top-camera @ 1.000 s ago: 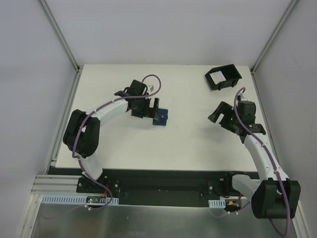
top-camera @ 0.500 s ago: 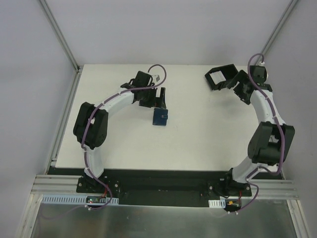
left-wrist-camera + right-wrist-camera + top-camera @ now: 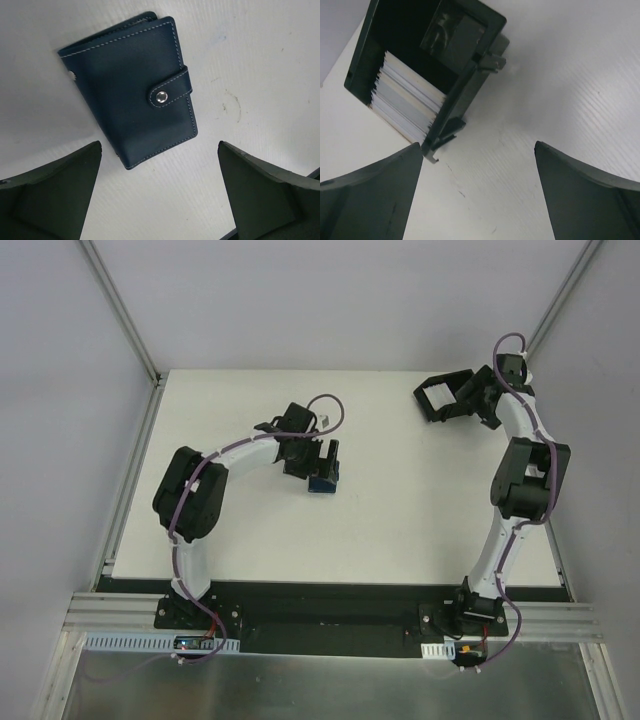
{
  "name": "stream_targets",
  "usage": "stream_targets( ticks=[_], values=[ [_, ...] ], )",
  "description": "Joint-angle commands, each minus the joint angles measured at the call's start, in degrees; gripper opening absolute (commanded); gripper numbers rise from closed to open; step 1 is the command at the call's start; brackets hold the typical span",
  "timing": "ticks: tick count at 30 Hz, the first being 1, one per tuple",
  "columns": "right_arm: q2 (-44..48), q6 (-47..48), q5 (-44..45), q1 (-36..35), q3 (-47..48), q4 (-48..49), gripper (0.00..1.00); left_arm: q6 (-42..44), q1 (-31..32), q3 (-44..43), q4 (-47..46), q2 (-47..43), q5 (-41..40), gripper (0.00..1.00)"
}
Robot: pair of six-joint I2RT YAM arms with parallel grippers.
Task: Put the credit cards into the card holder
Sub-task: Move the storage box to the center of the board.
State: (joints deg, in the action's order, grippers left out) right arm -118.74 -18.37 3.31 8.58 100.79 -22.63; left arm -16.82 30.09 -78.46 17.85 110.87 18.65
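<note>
Two dark, matte, wedge-shaped fingers of the left claw at the bottom corners of the left wrist view, spread wide, gripping nothing, cut off by the lower edge. Just above the gap, flat on the white, faintly ribbed tabletop: the card holder, dark blue, smooth and leathery, pale stitching round its rounded corners, folded shut, slanted, strap tab fastened by a small shiny round snap. Nothing of its inner slots on show. Seen from above as a small blue patch, partly covered by the claw, at the frame's centre.

Likewise spread wide and gripping nothing: the right claw, same dark wedges at the lower corners of the right wrist view. Beyond it, upper left, a black hard-plastic box, open-topped, angular, with small clips on its near wall. Inside, packed on edge against one side, the credit cards: thin, white to pale grey, only edges and one face visible, too tightly stacked to count. Rest of the box interior lost in shadow; far end cut off by the frame. From above, box at upper right of the tabletop, well apart from the card holder.
</note>
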Motion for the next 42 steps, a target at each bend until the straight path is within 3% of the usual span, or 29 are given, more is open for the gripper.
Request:
stream_targets(
  ticks=[1,10,19,30,42],
  values=[
    [-3.8,-2.7,3.8,1.0,6.7,1.4,0.96,-0.6,1.9,0.6,-0.5,-2.0,-2.1,0.99],
    [-13.5,-2.3,3.5,2.2,17.5,2.2,0.96,-0.2,2.7,0.4,-0.5,-2.7,-3.0,0.99],
    [-18.4,0.0,0.9,2.7,22.1,0.1,0.99,-0.1,2.8,1.1,-0.5,-2.4,-2.2,0.99],
    [-12.1,-1.8,-1.5,2.6,9.8,5.1,0.9,0.3,2.8,1.6,-0.4,-2.7,-2.6,0.99],
    [-2.2,-0.7,-5.2,1.2,-4.5,7.0,0.88,2.1,2.8,3.5,-0.1,-4.4,-2.4,0.99]
  ],
)
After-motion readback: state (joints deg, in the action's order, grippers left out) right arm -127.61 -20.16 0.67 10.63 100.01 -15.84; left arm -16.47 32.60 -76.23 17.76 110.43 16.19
